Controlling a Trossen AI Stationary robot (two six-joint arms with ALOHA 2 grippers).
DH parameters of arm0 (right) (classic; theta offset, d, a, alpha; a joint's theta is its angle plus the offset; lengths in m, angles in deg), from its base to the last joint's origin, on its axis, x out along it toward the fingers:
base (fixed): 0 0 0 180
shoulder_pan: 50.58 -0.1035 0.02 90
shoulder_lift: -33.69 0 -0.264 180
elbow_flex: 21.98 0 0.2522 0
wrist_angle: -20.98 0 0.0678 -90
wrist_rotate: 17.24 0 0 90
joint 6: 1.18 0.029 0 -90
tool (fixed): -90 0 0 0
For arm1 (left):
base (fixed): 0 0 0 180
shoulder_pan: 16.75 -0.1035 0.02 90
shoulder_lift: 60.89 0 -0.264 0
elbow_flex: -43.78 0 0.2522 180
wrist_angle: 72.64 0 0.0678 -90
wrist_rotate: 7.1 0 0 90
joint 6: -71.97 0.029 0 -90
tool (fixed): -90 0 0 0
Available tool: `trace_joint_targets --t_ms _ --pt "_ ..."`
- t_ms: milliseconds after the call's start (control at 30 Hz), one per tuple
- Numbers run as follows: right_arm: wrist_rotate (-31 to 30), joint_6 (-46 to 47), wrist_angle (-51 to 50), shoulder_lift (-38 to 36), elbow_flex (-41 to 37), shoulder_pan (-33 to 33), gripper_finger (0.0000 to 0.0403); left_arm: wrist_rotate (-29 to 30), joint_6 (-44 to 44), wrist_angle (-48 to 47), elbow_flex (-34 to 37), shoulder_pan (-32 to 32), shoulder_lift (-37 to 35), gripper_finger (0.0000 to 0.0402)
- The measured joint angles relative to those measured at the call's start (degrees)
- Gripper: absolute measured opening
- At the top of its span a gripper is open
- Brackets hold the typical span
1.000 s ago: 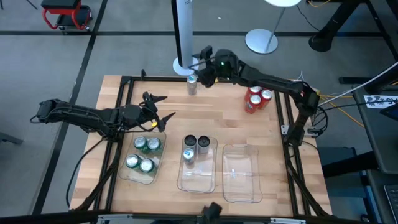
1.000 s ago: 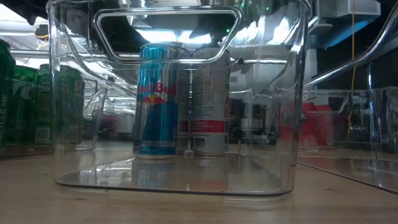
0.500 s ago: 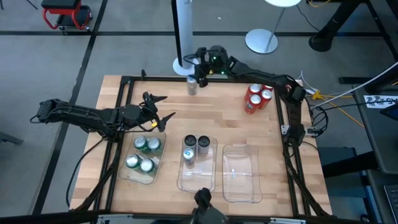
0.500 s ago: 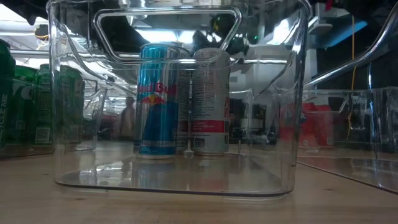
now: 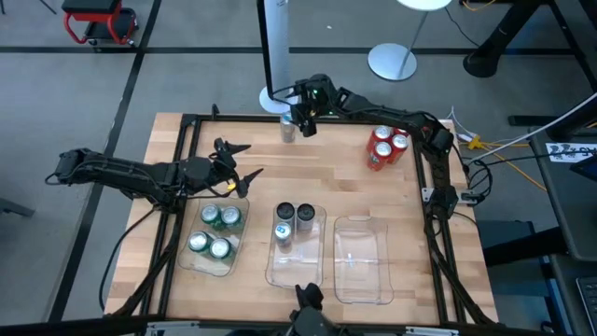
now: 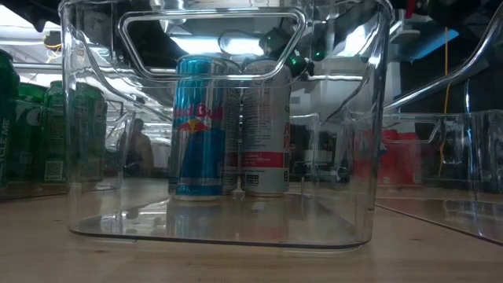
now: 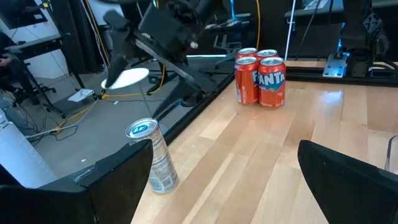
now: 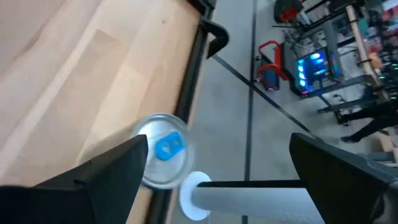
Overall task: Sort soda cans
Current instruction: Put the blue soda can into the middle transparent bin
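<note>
One silver-grey soda can (image 5: 287, 127) stands upright on its base near the table's far edge. My right gripper (image 5: 302, 119) hovers open just to its right. In the right wrist view the can's top with its blue tab (image 8: 163, 149) lies beyond the gap in my right gripper (image 8: 217, 186), nearer one finger. Several red cans (image 5: 384, 147) stand grouped near the far right corner. Green cans (image 5: 215, 231) stand in the left tray, and three silver-grey cans (image 5: 291, 222) in the middle tray. My left gripper (image 5: 239, 164) waits open above the left tray's far end.
A clear tray (image 5: 362, 259) lies on the near right, with no cans in it. A white pole (image 5: 276, 47) rises just behind the far edge, close to the lone can. A black frame (image 5: 187, 126) borders the table. Bare wood (image 5: 326, 173) lies between the far cans and the trays.
My right arm has drawn its elbow in toward the far edge, and its gripper has shifted a little toward the lone silver-grey can. The cans and my left arm have kept still.
</note>
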Motion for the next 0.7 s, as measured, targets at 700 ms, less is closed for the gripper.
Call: trace_joint_targets --t_ms 700 --pt "0.63 4.20 -1.17 2.84 -0.09 -0.29 0.0390 0.01 0.00 0.10 0.00 -0.01 0.01 0.0388"
